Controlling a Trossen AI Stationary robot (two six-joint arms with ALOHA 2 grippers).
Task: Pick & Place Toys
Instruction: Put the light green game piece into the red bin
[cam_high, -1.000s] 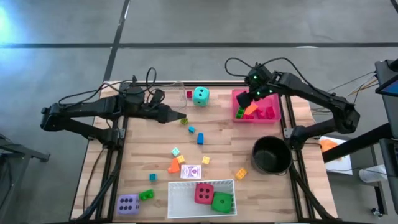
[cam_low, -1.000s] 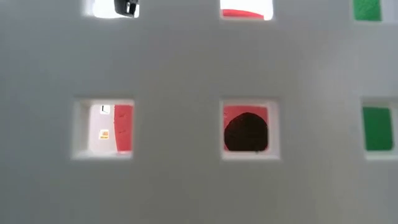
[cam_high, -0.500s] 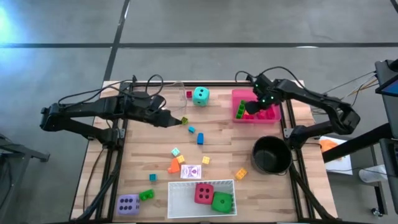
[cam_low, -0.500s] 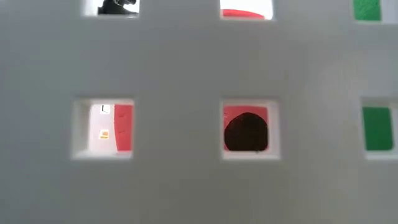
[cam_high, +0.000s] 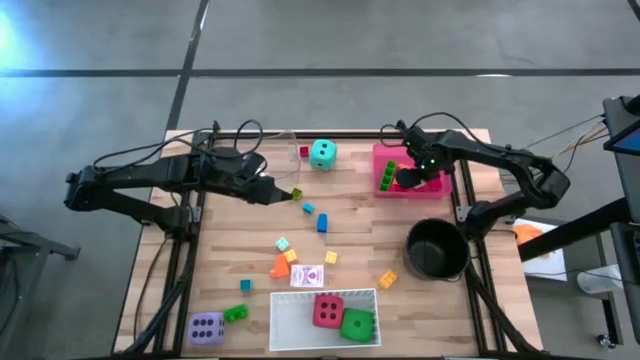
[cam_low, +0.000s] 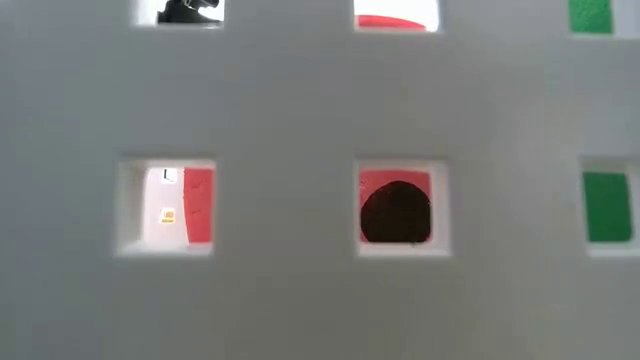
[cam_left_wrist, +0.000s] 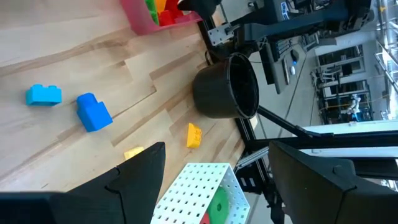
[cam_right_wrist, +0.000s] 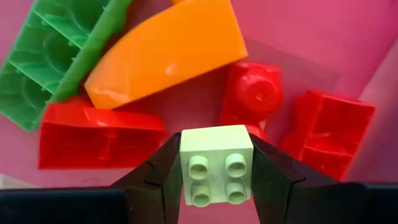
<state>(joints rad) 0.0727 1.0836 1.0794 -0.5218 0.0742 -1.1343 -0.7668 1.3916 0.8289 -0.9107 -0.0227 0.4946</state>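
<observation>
Wooden table carried scattered toys. At its two o'clock, the right gripper pinched a pale block low over the pink tray; releasing there suited best. Left gripper waited spread at ten o'clock.

We hold a pale green four-stud block between the two dark fingers of the right gripper, low in the centre of the frame. Past it lies the pink tray. An orange curved block sits in the upper middle, overlapping a green block at upper left. Red blocks lie at left, centre and right.
</observation>
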